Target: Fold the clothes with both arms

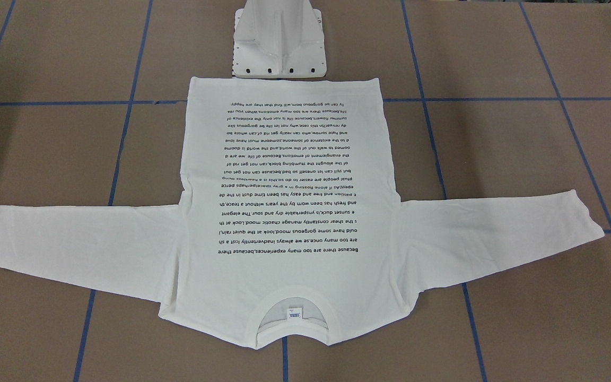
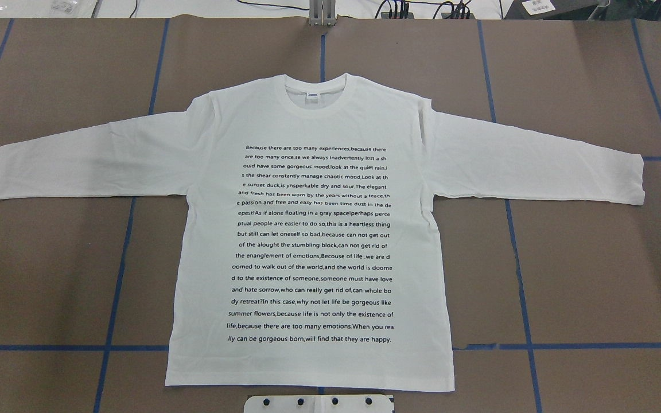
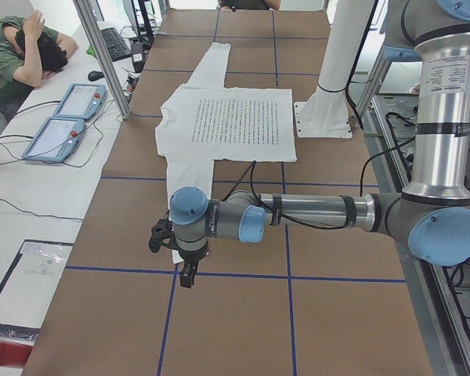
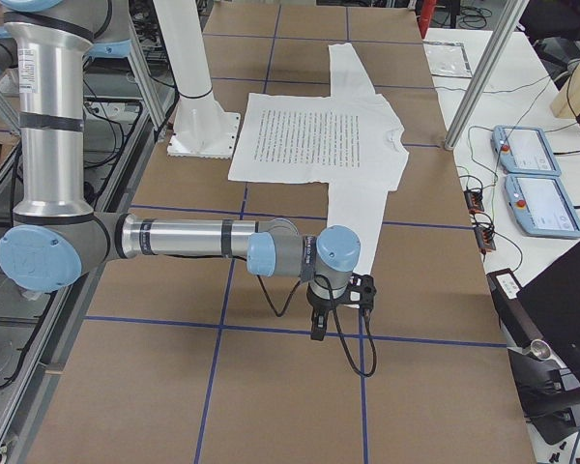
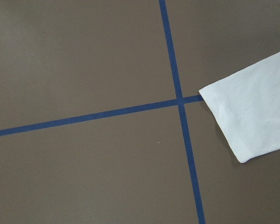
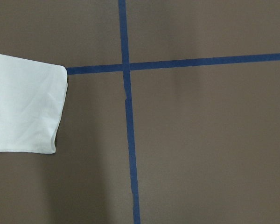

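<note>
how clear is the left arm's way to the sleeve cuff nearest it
Likely yes, clear. The left gripper hangs above the table just past the sleeve cuff, which lies flat with nothing on or beside it. The gripper is open.

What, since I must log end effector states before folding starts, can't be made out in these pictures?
1. Left end effector: shows only in the exterior left view, small and side-on; it is open.
2. Right end effector: shows only in the exterior right view and at the top edge of the exterior left view; likewise open.
3. T-shirt: in the exterior left view its near cuff is partly behind the left arm.
4. Neck label: print too small in every view.
</note>
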{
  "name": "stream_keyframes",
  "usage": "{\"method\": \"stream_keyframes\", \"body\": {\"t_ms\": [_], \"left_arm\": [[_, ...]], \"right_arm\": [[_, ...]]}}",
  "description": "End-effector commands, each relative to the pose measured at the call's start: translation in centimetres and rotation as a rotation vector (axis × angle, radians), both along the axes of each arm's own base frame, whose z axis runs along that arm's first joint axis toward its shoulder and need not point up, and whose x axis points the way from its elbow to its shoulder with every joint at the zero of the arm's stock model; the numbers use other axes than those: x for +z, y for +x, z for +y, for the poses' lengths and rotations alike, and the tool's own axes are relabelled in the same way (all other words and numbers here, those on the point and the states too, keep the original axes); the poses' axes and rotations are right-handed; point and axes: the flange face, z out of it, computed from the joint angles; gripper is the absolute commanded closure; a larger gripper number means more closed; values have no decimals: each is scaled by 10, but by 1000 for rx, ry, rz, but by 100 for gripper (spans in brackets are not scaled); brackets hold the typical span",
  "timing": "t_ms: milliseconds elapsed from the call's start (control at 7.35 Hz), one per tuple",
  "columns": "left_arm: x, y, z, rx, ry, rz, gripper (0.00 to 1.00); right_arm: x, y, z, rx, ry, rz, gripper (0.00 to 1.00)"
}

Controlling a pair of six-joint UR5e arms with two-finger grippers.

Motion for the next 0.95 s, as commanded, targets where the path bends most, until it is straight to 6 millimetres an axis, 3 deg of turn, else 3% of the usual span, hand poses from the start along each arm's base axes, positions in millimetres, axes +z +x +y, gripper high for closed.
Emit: {"method": "stream_keyframes", "body": {"t_ms": [0, 272, 544, 680, 816], "left_arm": [[-1, 0, -1, 0, 3, 0, 0], [-5, 1, -5, 1, 14, 0, 0], [-32, 4, -12, 8, 73, 28, 0], [-30, 6, -16, 6, 96, 37, 0], [-20, 6, -16, 8, 94, 38, 0]], "right_arm": [[-10, 2, -5, 5, 19, 0, 0], [-11, 2, -8, 5, 31, -2, 0], [-10, 1, -9, 3, 29, 3, 0], [-10, -4, -9, -4, 27, 2, 0], [-30, -7, -22, -5, 63, -8, 0]]}}
